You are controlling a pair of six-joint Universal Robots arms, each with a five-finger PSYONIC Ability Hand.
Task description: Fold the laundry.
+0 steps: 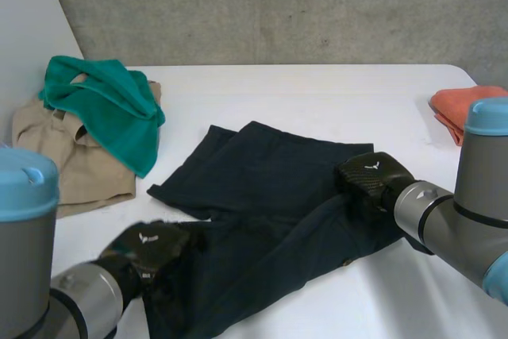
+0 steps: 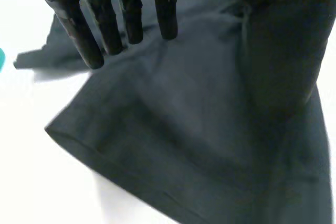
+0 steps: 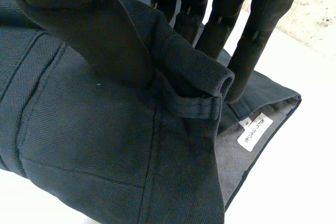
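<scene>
**Check of dark trousers (image 1: 270,196) on white table (image 1: 317,101)**

Found spread out flat, partly folded. Noted right hand (image 1: 373,179) at their waistband, pinching a fold of it between thumb and fingers (image 3: 210,30). Noted left hand (image 1: 147,248) near a leg hem, straight fingers (image 2: 128,14) laid over the cloth, gripping nothing. Logged green towel (image 1: 107,109) just left of the trousers.
</scene>
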